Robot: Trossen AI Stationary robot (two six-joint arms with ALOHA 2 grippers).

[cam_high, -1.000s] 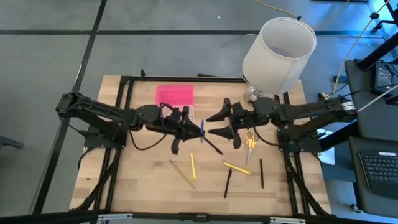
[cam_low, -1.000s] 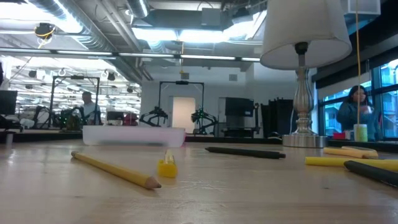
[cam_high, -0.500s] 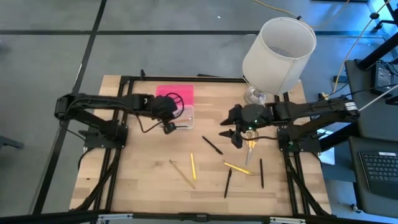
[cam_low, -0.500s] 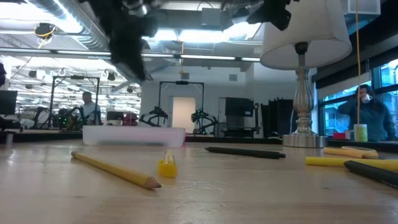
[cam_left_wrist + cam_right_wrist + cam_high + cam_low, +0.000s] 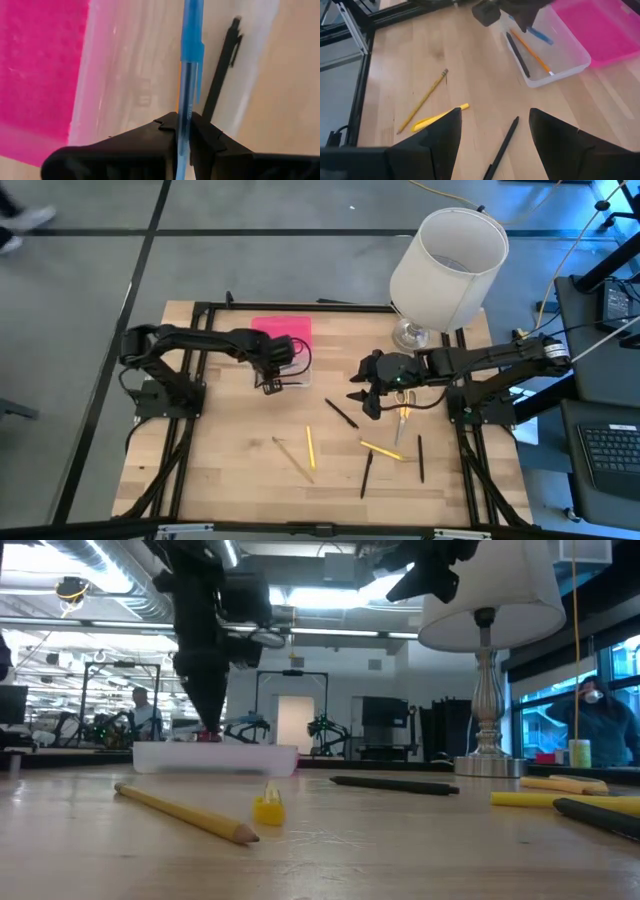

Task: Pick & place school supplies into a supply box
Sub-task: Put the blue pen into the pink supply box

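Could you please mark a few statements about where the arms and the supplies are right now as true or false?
1. The left gripper holds a blue pen over the supply box. True.
2. The right gripper holds the scissors. False: its jaws are open and empty.
3. The box lid is shut. False: it lies open.
4. A black pen already lies in the box. True.
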